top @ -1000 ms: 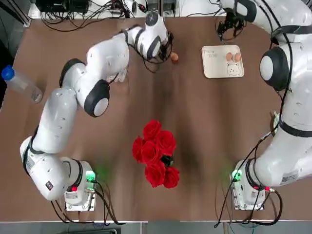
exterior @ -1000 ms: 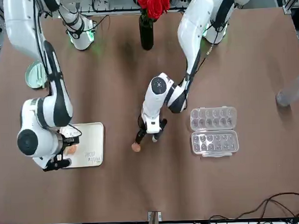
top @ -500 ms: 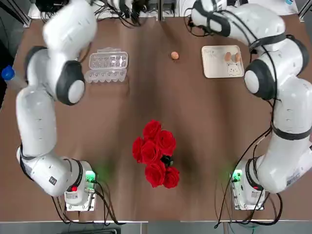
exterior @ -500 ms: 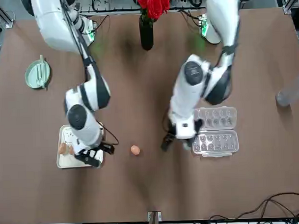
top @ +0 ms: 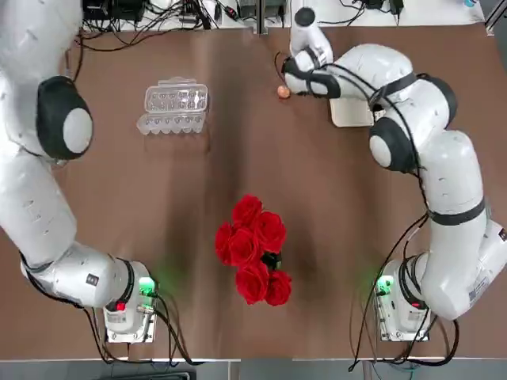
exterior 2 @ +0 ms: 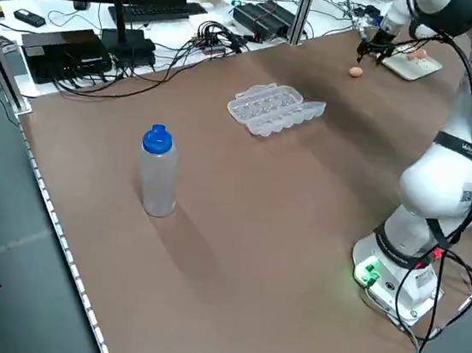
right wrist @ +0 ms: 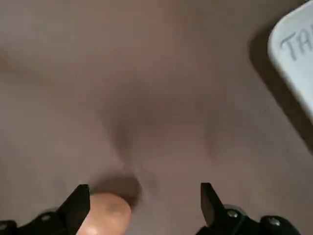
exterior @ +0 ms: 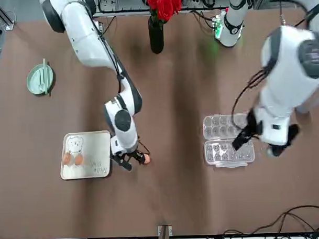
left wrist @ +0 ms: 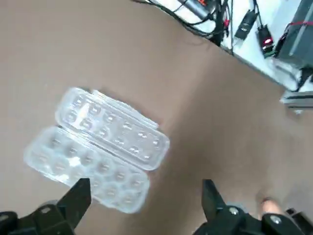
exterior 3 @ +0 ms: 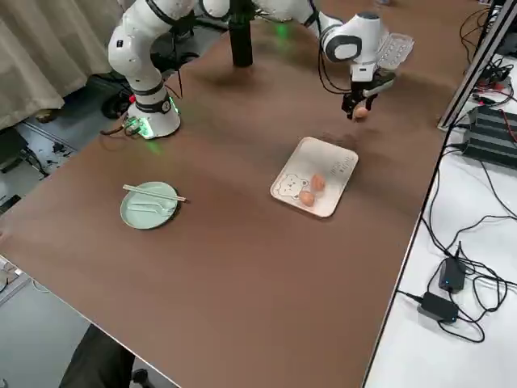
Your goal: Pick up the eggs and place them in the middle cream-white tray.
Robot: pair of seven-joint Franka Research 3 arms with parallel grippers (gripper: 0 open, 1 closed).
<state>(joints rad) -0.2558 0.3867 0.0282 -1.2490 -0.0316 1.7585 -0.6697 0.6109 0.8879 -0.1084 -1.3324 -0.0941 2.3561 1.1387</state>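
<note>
Since the earlier frames, the right gripper [right wrist: 145,205] has come across from above the tray to the loose egg [right wrist: 108,215], while the left gripper [exterior: 257,147] has drawn away from that egg toward its own side, over the area of the egg carton [exterior: 228,140]. The right gripper points down with its two fingers wide apart and holds nothing; the egg sits beside one finger, partly hidden by it, rather than centred between the two. Whether finger and shell touch, I cannot tell. The left gripper is wide open too, with nothing in its grasp.

The loose egg lies on the bare tabletop [top: 333,237], just outside the middle cream-white tray [exterior: 96,153], on the side toward the left arm. Two other eggs [exterior 3: 313,191] are inside the tray, side by side near the corner with the little bear drawing. On the far side of the loose egg from the tray, the clear plastic carton lies spread open.

Farther out, a bottle [exterior 2: 158,176] with a blue cap stands upright on the robot's left. Red roses [top: 253,249] rise from a dark vase [exterior: 156,35] between the arms. On the robot's right, a pale green plate [exterior 3: 136,212] carries chopsticks [exterior 3: 155,193] and a fork [exterior 3: 153,208].
</note>
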